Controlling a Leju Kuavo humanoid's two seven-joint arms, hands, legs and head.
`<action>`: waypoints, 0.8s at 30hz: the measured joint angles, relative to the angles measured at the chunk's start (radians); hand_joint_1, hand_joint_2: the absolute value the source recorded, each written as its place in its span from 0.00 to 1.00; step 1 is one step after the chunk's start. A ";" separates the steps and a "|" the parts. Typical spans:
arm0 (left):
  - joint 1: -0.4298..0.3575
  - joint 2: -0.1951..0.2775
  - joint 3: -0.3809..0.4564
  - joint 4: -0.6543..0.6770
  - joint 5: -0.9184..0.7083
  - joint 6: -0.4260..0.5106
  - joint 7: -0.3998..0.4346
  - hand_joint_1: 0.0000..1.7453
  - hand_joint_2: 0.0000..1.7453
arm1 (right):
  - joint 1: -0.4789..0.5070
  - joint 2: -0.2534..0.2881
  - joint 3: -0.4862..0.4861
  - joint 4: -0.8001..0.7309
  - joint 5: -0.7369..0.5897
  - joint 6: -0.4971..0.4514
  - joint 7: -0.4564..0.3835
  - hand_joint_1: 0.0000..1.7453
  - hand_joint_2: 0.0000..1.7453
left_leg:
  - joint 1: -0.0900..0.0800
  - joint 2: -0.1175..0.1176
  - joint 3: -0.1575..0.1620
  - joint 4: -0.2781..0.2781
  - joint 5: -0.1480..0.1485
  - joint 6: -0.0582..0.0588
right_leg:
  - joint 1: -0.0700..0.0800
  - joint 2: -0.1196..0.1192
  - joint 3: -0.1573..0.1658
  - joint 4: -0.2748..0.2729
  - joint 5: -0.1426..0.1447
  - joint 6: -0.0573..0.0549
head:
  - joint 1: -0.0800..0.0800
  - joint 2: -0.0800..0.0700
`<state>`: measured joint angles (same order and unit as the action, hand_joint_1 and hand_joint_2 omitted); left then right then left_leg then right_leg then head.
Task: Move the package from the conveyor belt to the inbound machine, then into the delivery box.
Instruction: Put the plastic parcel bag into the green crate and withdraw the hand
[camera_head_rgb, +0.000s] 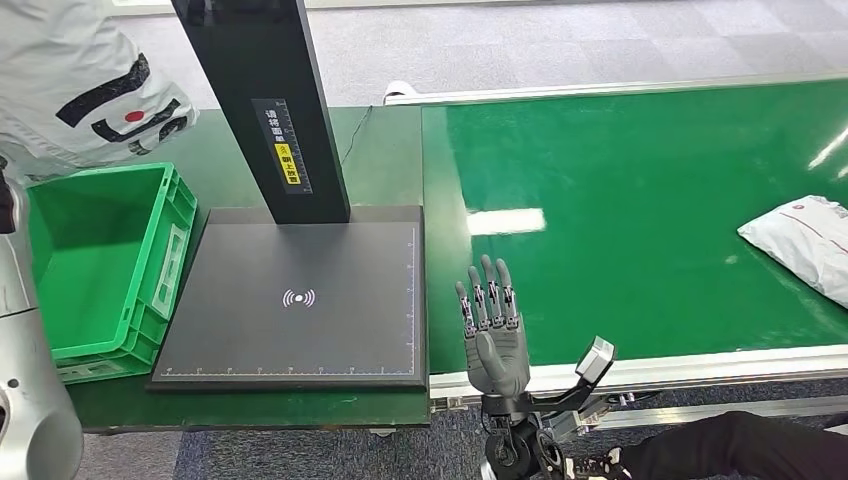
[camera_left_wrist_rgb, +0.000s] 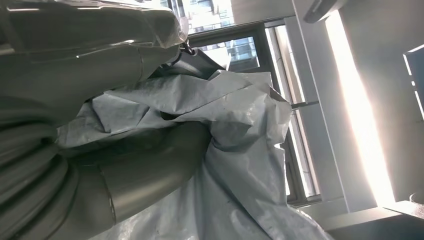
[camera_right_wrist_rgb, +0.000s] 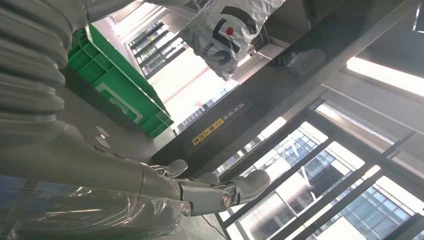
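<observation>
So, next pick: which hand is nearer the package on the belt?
Right. The right hand hovers at the belt's near edge, left of the package; the left hand grips another bag near the crate.

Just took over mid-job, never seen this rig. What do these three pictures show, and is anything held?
The wide picture is from the robot's head, looking down. The green conveyor belt carries a white package at its right. The black plate with a column is the inbound machine; the green delivery box stands left of it. The right hand hovers open at the belt's near edge. The other two pictures come from wrist cameras, turned. The left hand seems to grip a crumpled marked bag, seen above the box from the head.
</observation>
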<state>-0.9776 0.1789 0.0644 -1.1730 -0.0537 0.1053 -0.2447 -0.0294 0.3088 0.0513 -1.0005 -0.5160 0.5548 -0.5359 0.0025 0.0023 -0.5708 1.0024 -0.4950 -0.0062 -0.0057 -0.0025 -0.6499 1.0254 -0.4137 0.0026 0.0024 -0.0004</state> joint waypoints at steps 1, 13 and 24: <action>-0.006 0.006 0.000 0.001 -0.011 0.010 0.004 0.99 1.00 | 0.001 0.001 -0.002 -0.004 0.002 0.000 0.002 0.00 1.00 | 0.000 0.000 0.000 0.000 0.000 0.000 | 0.000 0.000 0.000 0.000 0.000 0.000 | 0.000 0.000; -0.108 0.133 0.056 0.302 -0.253 0.102 -0.001 0.99 1.00 | 0.004 0.011 -0.017 -0.018 0.009 0.014 0.016 0.00 1.00 | 0.000 0.002 0.001 0.000 0.001 -0.001 | 0.001 0.002 -0.001 0.001 0.000 -0.001 | 0.000 0.000; -0.123 0.153 0.057 0.528 -0.397 0.091 0.010 0.96 1.00 | 0.013 0.013 -0.019 -0.034 0.017 0.018 0.017 0.00 1.00 | 0.000 0.002 0.000 0.000 0.001 -0.002 | 0.000 0.002 -0.001 0.001 0.000 -0.001 | 0.000 0.000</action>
<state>-1.1004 0.3320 0.1209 -0.6451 -0.4502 0.1965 -0.2348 -0.0159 0.3215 0.0324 -1.0342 -0.4991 0.5724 -0.5191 0.0023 0.0043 -0.5709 1.0025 -0.4940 -0.0078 -0.0055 -0.0009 -0.6511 1.0260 -0.4136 0.0021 0.0026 -0.0004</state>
